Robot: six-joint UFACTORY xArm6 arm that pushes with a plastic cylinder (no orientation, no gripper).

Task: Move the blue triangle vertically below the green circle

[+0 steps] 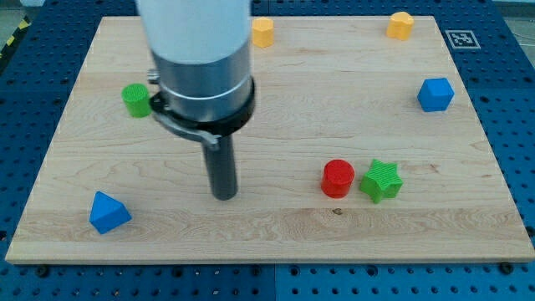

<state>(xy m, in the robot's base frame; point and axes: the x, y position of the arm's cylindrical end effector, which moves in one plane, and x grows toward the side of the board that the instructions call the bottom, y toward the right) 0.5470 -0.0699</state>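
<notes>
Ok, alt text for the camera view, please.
My tip rests mid-board, between the blue triangle at lower left and the red cylinder just left of the green star. The green circle sits upper left.

Blue triangle (109, 212): small wedge-shaped block, lower left of frame, flat on the wooden board near its bottom-left corner, one point facing up-frame. Green circle (135, 99): short cylinder, upright, upper left of frame, partly hidden on its right side by the arm. Triangle sits well below the circle, slightly further left.
</notes>
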